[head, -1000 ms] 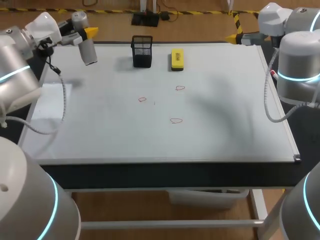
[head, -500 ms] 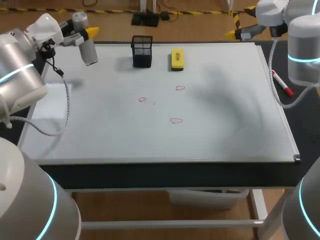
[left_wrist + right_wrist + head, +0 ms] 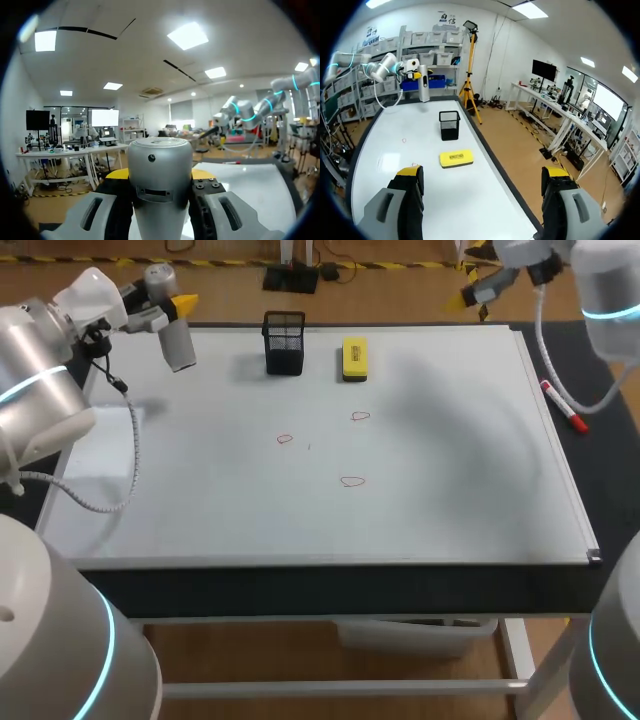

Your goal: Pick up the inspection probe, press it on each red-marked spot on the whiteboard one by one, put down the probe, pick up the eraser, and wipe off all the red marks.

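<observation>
Left gripper (image 3: 177, 312) clamped round the inspection probe (image 3: 178, 345), held above the whiteboard's (image 3: 450, 490) far left corner. Probe looks like smooth rigid metal, likely some weight and slippery, so a firm mid-body grip suits it. Three red marks (image 3: 352, 481) mid-board, none wiped yet. Yellow eraser (image 3: 354, 357) at the far edge, probably light; take it across the short sides. Right gripper (image 3: 482, 176) spread wide, empty, far right.

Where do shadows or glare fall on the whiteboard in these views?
Head view: a broad shadow darkens the whiteboard right of the red marks, a smaller one lies left of the cup, and a bright patch sits at the left edge. Right wrist view: a pale glare patch by the red marks. Left wrist view: the whiteboard has bright glare patches beside the probe and gripper finger.
</observation>
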### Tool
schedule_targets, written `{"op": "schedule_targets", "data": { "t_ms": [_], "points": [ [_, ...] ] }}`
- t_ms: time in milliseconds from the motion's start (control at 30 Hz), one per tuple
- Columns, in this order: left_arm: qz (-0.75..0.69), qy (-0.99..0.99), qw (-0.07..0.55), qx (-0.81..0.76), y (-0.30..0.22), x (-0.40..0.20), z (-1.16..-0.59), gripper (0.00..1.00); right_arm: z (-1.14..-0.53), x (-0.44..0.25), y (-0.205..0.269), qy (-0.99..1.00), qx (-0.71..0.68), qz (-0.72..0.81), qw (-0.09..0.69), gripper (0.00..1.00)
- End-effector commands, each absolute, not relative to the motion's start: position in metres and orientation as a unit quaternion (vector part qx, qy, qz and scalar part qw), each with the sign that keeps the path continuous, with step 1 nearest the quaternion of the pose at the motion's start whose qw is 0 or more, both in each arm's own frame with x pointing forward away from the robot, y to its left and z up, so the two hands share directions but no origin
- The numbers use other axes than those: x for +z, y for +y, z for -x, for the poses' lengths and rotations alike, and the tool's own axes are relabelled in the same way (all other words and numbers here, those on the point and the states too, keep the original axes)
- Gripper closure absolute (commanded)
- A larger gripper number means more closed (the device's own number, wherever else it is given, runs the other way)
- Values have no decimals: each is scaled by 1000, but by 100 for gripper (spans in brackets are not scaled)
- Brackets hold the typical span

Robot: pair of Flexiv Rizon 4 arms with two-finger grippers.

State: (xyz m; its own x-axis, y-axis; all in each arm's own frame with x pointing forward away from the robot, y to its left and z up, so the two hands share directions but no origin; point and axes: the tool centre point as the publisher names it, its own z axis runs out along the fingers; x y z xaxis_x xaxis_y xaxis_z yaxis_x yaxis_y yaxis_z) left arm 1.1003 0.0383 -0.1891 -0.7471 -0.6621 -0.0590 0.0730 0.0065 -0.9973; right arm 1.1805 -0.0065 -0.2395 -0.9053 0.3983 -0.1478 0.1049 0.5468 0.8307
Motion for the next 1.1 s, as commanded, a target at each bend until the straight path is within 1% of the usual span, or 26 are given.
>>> {"op": "schedule_targets", "data": {
  "t_ms": [33, 467, 767, 1100],
  "points": [
    [226, 653, 277, -668, 38, -188, -1100, 100, -1196, -242, 4, 904, 418, -84, 35, 0],
    [226, 653, 277, -668, 38, -188, -1100, 100, -1208, -252, 28, 935, 355, -23, -17, 0],
    [226, 653, 277, -668, 38, -188, -1100, 100, -1211, -255, 46, 954, 295, 33, -36, 0],
    [226, 653, 277, -668, 38, -188, -1100, 100, -1215, -264, 64, 960, 244, 120, -66, 0]
  ]
}}
